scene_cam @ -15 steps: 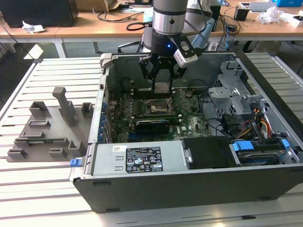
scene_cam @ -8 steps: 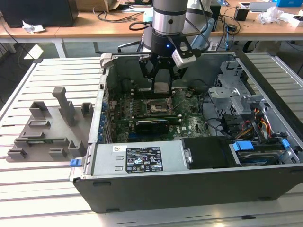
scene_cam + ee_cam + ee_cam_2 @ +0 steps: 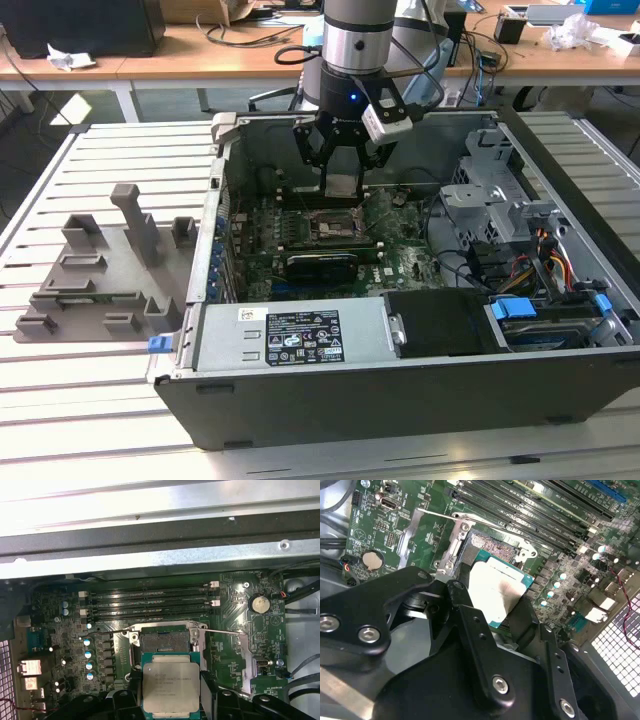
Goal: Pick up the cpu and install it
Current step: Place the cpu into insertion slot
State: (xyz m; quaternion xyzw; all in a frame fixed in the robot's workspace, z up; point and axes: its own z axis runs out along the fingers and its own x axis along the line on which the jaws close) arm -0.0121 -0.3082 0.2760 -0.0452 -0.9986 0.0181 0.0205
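My gripper hangs inside the open computer case, shut on the cpu, a flat square chip with a silver top. In the first wrist view the cpu sits level between the black fingers, just short of the open socket. In the second wrist view the cpu shows a green rim and a pale top, held above the board near the socket. In the exterior view the socket lies on the motherboard directly below the gripper.
A grey plastic tray with upright blocks stands on the slatted table at the exterior view's left. Around the socket are memory slots, a power supply, a drive cage and cables. The case walls surround the arm.
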